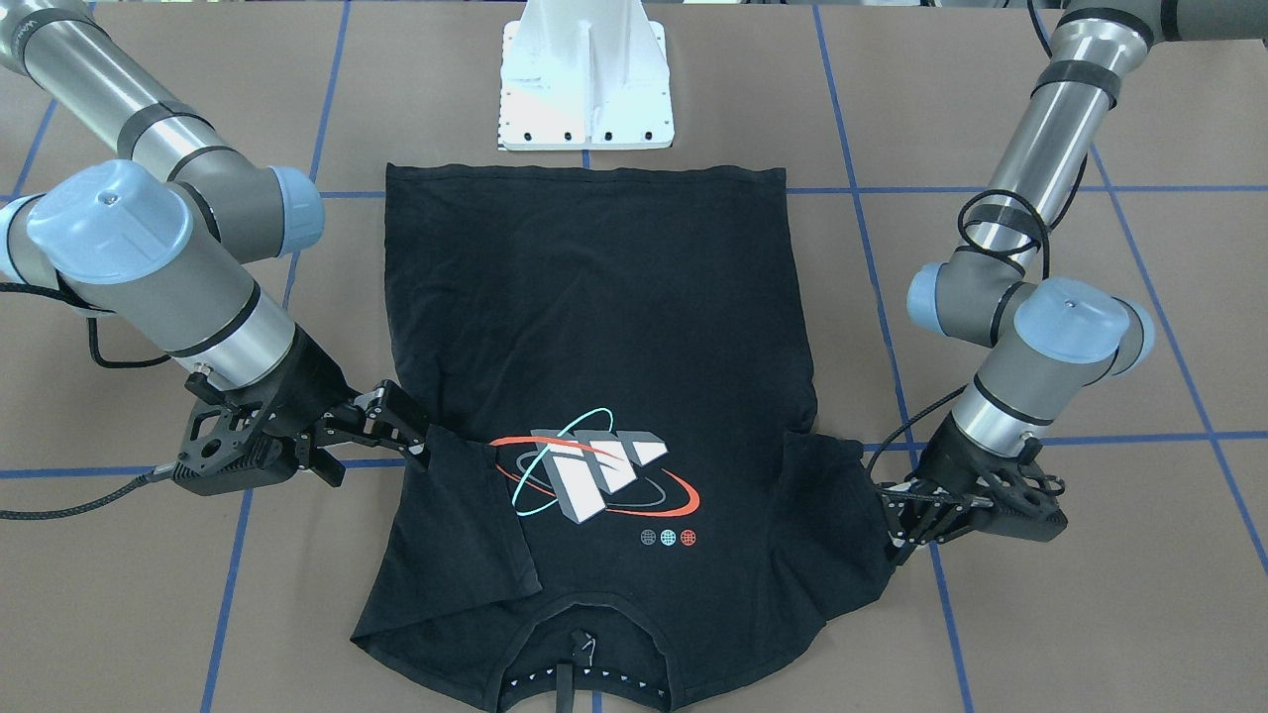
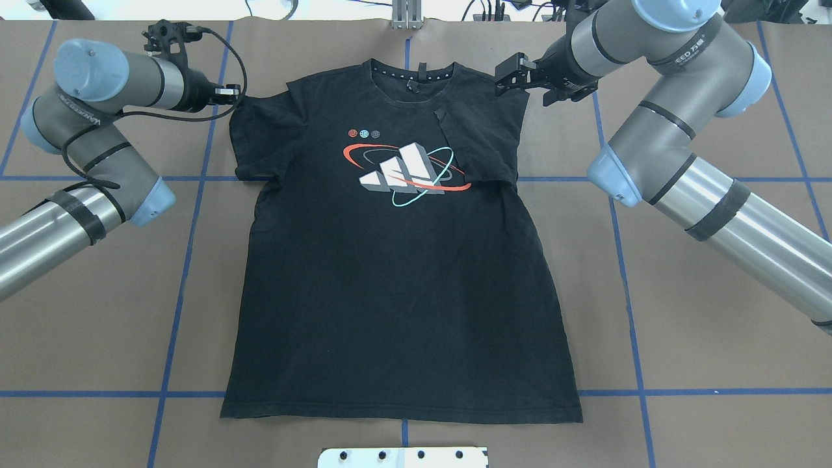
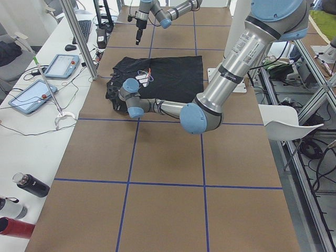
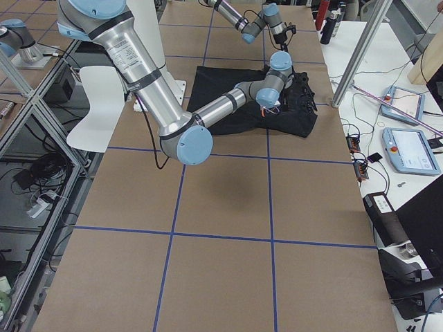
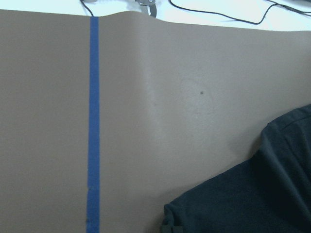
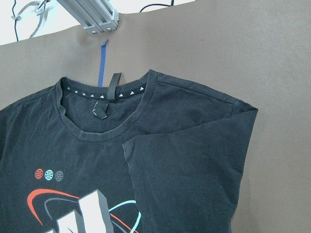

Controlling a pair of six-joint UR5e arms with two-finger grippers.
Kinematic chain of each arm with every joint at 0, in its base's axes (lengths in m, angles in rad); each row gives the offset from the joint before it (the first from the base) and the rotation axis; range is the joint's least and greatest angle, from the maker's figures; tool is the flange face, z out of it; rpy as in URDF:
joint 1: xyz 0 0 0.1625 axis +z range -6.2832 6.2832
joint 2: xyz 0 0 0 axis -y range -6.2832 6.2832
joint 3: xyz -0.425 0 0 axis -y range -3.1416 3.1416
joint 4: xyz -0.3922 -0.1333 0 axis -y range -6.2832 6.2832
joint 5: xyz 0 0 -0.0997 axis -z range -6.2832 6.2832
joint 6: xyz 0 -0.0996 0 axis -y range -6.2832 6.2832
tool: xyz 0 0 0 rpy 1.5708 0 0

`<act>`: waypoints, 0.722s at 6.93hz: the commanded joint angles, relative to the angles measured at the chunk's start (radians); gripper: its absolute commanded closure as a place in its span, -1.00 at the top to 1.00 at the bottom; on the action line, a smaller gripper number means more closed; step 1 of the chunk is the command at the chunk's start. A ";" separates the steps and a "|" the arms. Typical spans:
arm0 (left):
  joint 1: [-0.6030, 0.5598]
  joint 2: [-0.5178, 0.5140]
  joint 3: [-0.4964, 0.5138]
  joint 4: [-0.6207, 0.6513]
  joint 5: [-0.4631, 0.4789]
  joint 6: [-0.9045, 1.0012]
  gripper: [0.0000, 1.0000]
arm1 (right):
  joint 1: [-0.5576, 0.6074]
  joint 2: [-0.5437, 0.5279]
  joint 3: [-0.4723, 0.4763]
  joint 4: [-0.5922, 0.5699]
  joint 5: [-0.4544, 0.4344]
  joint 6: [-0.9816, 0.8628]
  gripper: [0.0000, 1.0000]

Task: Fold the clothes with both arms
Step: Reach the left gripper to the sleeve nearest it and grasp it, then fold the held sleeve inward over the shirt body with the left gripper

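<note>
the shirt [image 2: 390,279] is lying flat on the desk [image 2: 682,312], print up. its right sleeve [image 2: 481,143] is lying folded inward, and the right fingers [image 1: 401,421] are hovering apart beside it, gripping nothing. the left fingers [image 1: 906,515] are sitting at the spread left sleeve [image 1: 832,495], probably to match that fold; they are clamped on the sleeve's edge.

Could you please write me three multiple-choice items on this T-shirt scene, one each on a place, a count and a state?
1. Which sleeve of the T-shirt lies folded onto the chest? A the right sleeve B the left sleeve C neither
2. How many small globe icons sit beside the print? A two B three C five
3. The T-shirt lies: A print up B print down C heaped

Answers: 1 A, the right sleeve overlaps the print's edge; 2 B, three icons show in a row; 3 A, the print faces the cameras.
</note>
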 commanded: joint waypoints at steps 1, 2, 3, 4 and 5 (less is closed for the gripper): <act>0.026 -0.032 -0.075 0.048 -0.010 -0.152 -1.00 | 0.001 0.000 -0.004 0.001 0.000 -0.001 1.00; 0.061 -0.098 -0.061 0.083 -0.006 -0.238 -1.00 | 0.001 0.002 -0.004 0.003 0.002 0.000 1.00; 0.087 -0.167 -0.024 0.132 0.004 -0.289 -1.00 | 0.001 0.002 -0.004 0.003 0.002 0.000 1.00; 0.133 -0.256 0.047 0.131 0.051 -0.370 -1.00 | 0.001 0.002 -0.003 0.003 0.002 0.000 1.00; 0.167 -0.300 0.094 0.126 0.113 -0.383 -1.00 | 0.001 0.000 -0.003 0.003 0.002 0.000 1.00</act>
